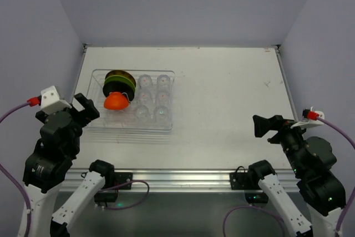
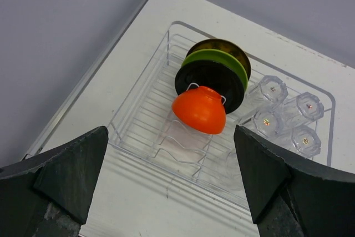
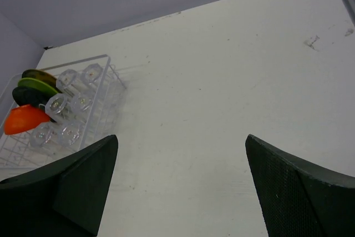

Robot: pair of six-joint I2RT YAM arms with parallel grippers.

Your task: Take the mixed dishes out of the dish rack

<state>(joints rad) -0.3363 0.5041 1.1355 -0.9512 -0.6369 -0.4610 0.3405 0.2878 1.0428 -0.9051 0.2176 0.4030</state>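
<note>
The clear dish rack [image 1: 166, 127] lies at the table's left. At its left end stand on edge an orange bowl [image 1: 115, 101] and, behind it, a black plate [image 2: 222, 79], a lime-green plate [image 2: 216, 58] and a dark patterned plate [image 2: 222, 44]. Several clear glasses [image 1: 154, 97] stand upside down in its right half. My left gripper [image 1: 87, 109] hovers open just left of the rack's near corner; in the left wrist view its gap [image 2: 171, 154] faces the bowl [image 2: 199, 109]. My right gripper [image 1: 266, 127] is open and empty over bare table far to the right.
The white table [image 1: 222, 92] ends in metal rails at the left, right and near sides, with grey walls behind and beside it. In the right wrist view the rack [image 3: 113, 90] is far off to the left and a small scuff mark [image 3: 310, 41] lies at the far right.
</note>
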